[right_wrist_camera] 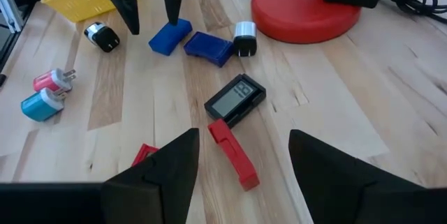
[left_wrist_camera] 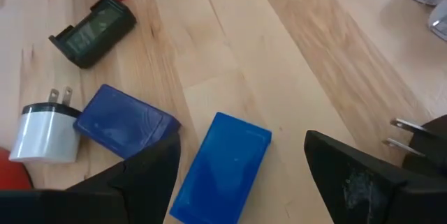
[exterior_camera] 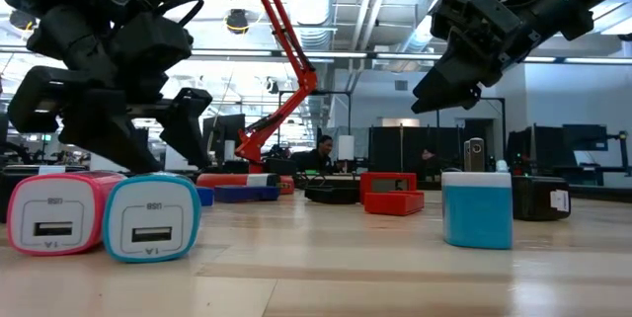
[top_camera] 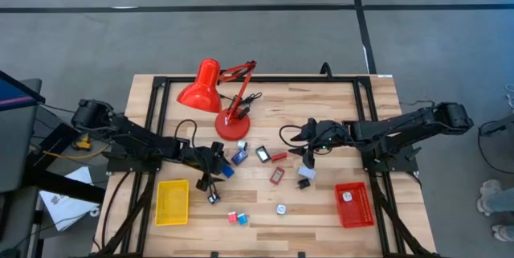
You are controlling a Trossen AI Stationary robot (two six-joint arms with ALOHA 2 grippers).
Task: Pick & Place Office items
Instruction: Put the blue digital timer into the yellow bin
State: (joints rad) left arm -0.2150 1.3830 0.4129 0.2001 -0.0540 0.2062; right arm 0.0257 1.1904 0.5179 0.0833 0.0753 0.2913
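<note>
The left end effector (top_camera: 218,169) hangs just above the wooden desk (top_camera: 321,218), its fingers spread wide on either side of a bright blue block (left_wrist_camera: 222,168) that lies flat between them; nothing is gripped. Just beside that block lie a darker blue block (left_wrist_camera: 124,121) and a white plug adapter (left_wrist_camera: 43,132), with a black device with a small screen (left_wrist_camera: 94,31) a little farther off.

The right end effector (top_camera: 307,155) hovers over the middle of the desk, fingers parted and empty. Below it lie a red bar (right_wrist_camera: 234,153) and the same black screened device.

A pink charger (exterior_camera: 54,212) and a light blue charger (exterior_camera: 150,217) sit side by side, touching, near the front edge. A yellow tray (top_camera: 172,202) lies at the left, a red tray (top_camera: 354,205) at the right, and a red desk lamp (top_camera: 221,97) stands at the back.
</note>
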